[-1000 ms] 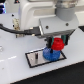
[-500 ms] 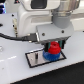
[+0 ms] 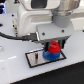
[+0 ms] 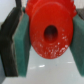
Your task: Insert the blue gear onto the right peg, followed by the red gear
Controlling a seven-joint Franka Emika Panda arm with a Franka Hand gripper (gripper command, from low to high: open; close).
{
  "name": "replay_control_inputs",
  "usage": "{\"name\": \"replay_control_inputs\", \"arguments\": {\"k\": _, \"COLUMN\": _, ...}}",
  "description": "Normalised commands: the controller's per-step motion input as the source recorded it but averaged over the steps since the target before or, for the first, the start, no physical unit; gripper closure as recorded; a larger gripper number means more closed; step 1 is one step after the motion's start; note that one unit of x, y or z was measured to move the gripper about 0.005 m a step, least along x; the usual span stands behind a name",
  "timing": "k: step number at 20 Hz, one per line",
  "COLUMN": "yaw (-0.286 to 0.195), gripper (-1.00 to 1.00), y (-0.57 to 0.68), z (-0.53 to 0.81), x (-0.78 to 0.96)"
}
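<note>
Tool: my tool (image 3: pixel 53 47) hangs low over the plate, its jaws drawn in and clamped on the red gear; through the wrist view I see both fingers (image 4: pixel 21 47) with their teal pads pressed flat against the gear's opposite sides.
Red gear: the red gear (image 4: pixel 51 34) sits right between the pads, filling most of the wrist view, its dark centre hole facing my camera and its toothed rim showing along one edge. In the exterior view it (image 3: pixel 54 48) is tucked just under the tool, directly above the blue gear.
Blue gear: the blue gear (image 3: pixel 50 56) lies just beneath the tool and the red gear, on the plate; much of it shows below the red one. I cannot tell whether the two gears are touching.
Right peg: hidden from me under the gears and the tool, so I cannot pick it out in either view.
Plate: the grey, black-framed plate (image 3: pixel 36 59) lies flat below the tool, its bare part stretching toward the exterior view's left.
Desk: the white desk (image 3: pixel 15 70) carries the plate and spreads out around it.
Arm: the white arm (image 3: pixel 47 17) rises above the tool, with a black cable (image 3: pixel 15 36) running off to the exterior view's left.
</note>
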Motion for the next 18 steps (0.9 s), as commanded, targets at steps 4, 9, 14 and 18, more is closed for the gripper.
{"name": "replay_control_inputs", "arguments": {"k": 4, "yaw": 0.000, "gripper": 1.00, "y": -0.04, "z": 0.21, "x": 0.03}}
{"name": "replay_control_inputs", "arguments": {"k": 9, "yaw": 0.000, "gripper": 1.00, "y": -0.12, "z": -0.07, "x": 0.07}}
{"name": "replay_control_inputs", "arguments": {"k": 14, "yaw": 0.000, "gripper": 1.00, "y": -0.13, "z": -0.13, "x": 0.13}}
{"name": "replay_control_inputs", "arguments": {"k": 18, "yaw": 0.000, "gripper": 1.00, "y": -0.09, "z": -0.11, "x": 0.20}}
